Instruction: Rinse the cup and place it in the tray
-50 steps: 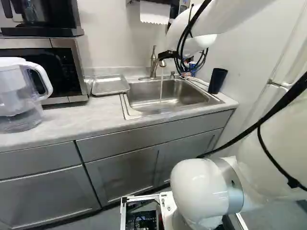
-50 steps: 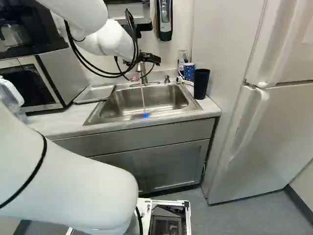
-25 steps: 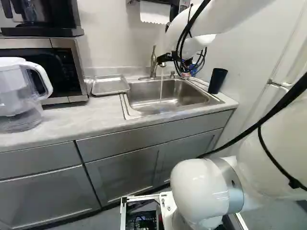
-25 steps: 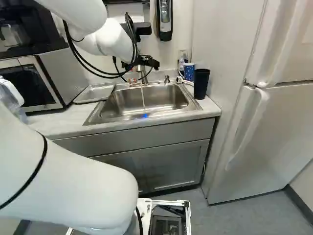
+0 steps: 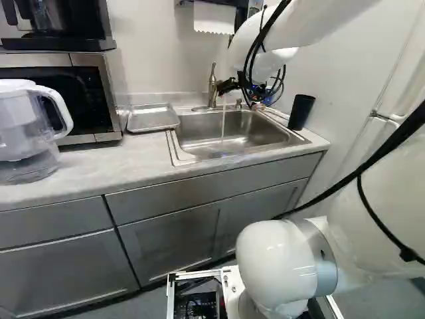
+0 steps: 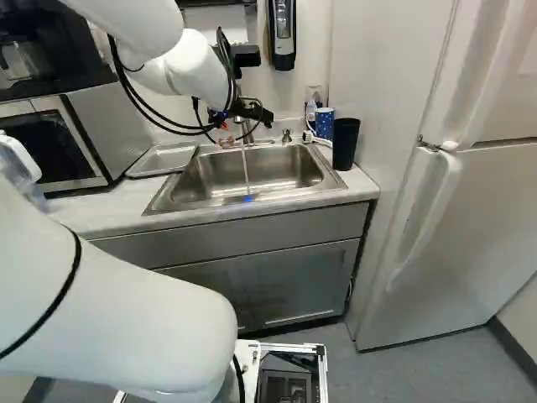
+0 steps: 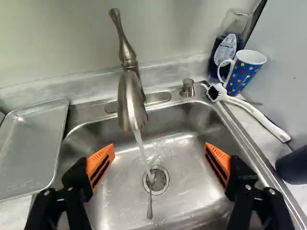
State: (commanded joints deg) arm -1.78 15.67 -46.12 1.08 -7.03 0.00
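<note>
Gripper empty, fingers wide apart; water runs between. Best clear faucet ahead before reaching dark tumbler beside fingers.

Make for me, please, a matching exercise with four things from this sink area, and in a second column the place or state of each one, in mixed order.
Things:
1. Dotted mug
2. Faucet
3. Metal tray
4. Gripper

Places and states:
A. Between the microwave and the sink
B. Open, over the sink
C. Next to the bottle of blue liquid
D. Running, with water falling toward the drain

Right pairs: 1-C, 2-D, 3-A, 4-B
</note>
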